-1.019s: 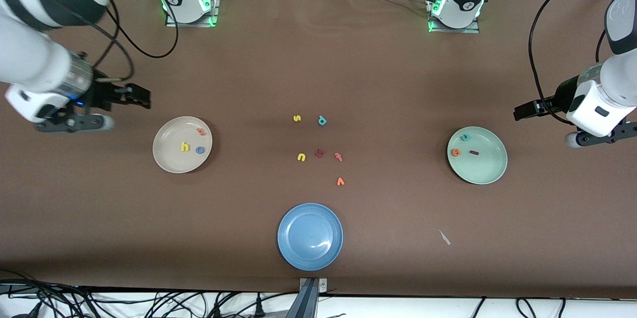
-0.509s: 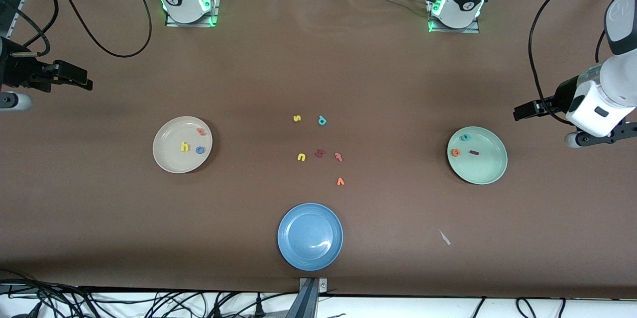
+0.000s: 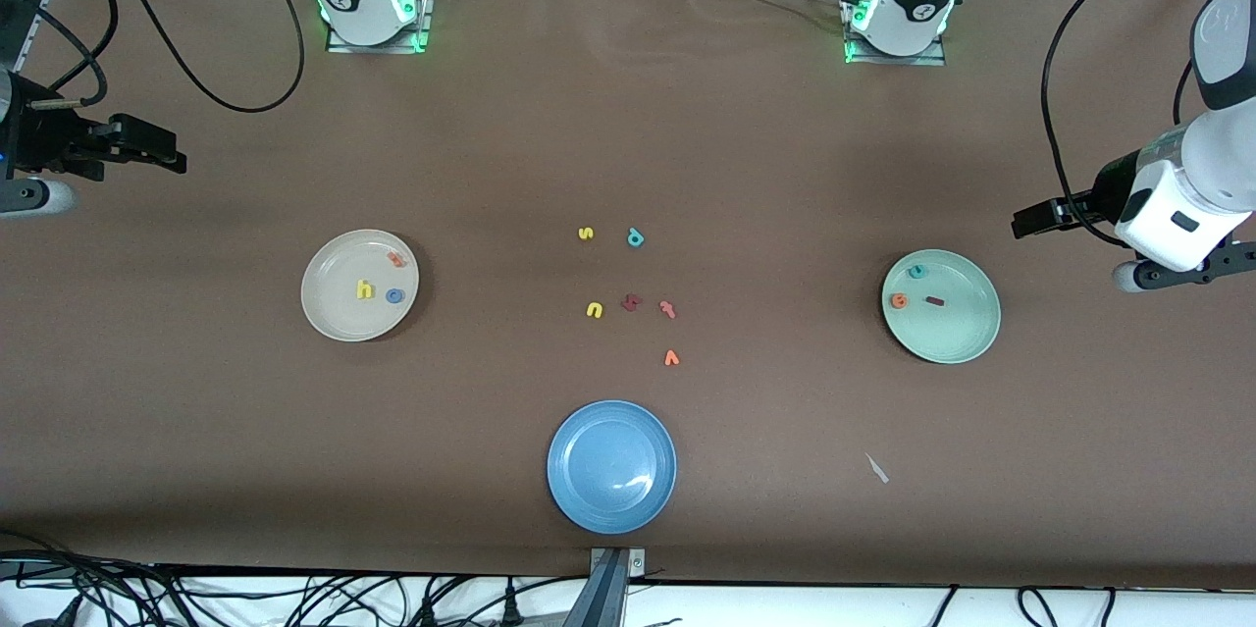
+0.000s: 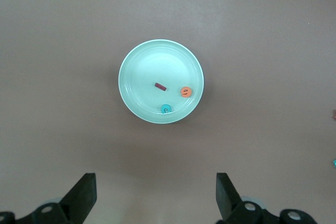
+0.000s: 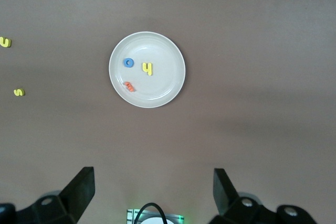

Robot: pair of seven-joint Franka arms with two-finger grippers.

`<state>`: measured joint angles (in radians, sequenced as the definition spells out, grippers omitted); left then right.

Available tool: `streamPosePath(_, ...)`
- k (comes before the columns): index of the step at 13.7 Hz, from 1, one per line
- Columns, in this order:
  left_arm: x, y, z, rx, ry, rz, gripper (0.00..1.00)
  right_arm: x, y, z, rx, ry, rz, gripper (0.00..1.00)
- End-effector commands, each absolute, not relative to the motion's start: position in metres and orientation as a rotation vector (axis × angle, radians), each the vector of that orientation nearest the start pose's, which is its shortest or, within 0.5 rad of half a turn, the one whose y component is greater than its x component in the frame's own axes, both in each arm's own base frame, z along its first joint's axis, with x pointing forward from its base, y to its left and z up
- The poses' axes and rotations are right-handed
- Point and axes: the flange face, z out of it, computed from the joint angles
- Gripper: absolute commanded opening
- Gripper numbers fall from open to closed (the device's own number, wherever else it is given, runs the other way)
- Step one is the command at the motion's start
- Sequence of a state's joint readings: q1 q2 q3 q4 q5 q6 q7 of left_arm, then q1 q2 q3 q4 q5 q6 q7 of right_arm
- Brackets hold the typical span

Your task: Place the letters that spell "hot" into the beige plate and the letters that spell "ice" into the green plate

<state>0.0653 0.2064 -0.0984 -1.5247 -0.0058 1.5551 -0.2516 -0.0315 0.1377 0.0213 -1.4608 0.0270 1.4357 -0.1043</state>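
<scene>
Front view shows the sorting looking finished: the beige plate toward the right arm's end of the table holds the yellow h, the blue o and the orange t, lying apart from one another, while the green plate toward the left arm's end holds the teal c, the orange e and the dark red i. The leftovers, a yellow s, a teal letter with a stem, a yellow u, a dark red letter, a pinkish letter and an orange v, sit loose mid-table, likely because they belong to neither word. The blue plate, nearest the camera, holds no letters, as the task gives it none. Each arm hangs high and off to its own end, seemingly pulled clear so both plates stay in full sight. The right tool has its fingers spread and pinches nothing, looking down on the beige plate; the left tool is likewise spread and carrying nothing above the green plate. I judge nothing remains to move.
</scene>
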Motion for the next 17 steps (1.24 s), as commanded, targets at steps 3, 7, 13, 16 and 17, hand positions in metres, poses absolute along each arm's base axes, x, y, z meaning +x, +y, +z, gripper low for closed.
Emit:
streamPosePath(3,0.605,-0.015,0.526,-3.144,-0.322,0.269,1.00,0.580,0.007,0.590,-3.097,-0.206,0.275,1.00)
streamPosePath(7,0.605,-0.015,0.526,-3.142,-0.321,0.269,1.00,0.580,0.020,0.591,-3.104,-0.227,0.262,1.00)
streamPosePath(13,0.605,-0.015,0.526,-3.144,-0.322,0.269,1.00,0.582,0.023,0.587,-3.104,-0.234,0.274,1.00)
streamPosePath(16,0.605,-0.015,0.526,-3.143,-0.319,0.267,1.00,0.582,0.022,0.587,-3.114,-0.234,0.276,1.00)
streamPosePath(17,0.605,-0.015,0.525,-3.144,-0.314,0.269,1.00,0.582,0.022,0.588,-3.114,-0.234,0.276,1.00)
